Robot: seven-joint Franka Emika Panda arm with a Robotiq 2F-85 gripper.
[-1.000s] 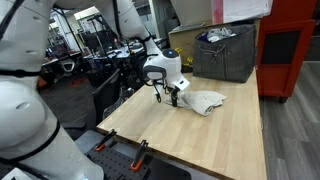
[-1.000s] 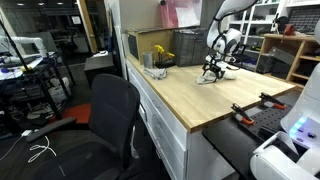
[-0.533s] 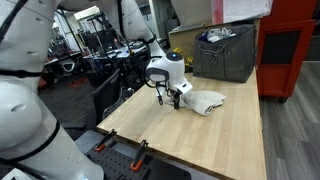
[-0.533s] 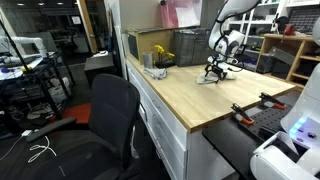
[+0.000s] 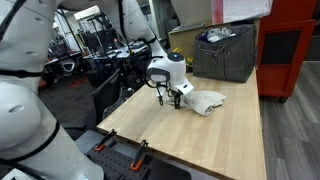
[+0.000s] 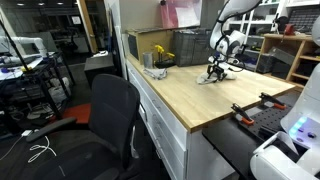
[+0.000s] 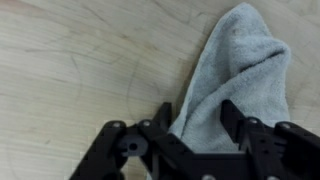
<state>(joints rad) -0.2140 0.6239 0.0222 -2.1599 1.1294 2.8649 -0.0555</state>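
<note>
A crumpled grey-white towel (image 5: 207, 101) lies on the light wooden table (image 5: 200, 140), toward its far side. It also shows in an exterior view (image 6: 207, 78) and in the wrist view (image 7: 240, 60). My gripper (image 5: 175, 99) is low over the table at the towel's near end. In the wrist view my gripper (image 7: 200, 120) has its two black fingers apart, straddling the towel's narrow end, with cloth lying between them. It also shows in an exterior view (image 6: 216, 70).
A dark fabric bin (image 5: 225, 52) stands at the table's far end, beside a red cabinet (image 5: 290, 50). Orange-handled clamps (image 5: 140, 150) sit on the near edge. A black office chair (image 6: 115, 110) stands beside the table. A dark bin (image 6: 150, 45) with something yellow stands at one corner.
My gripper has moved a little toward the towel, so the cloth's end now lies between the fingers. The towel has not moved.
</note>
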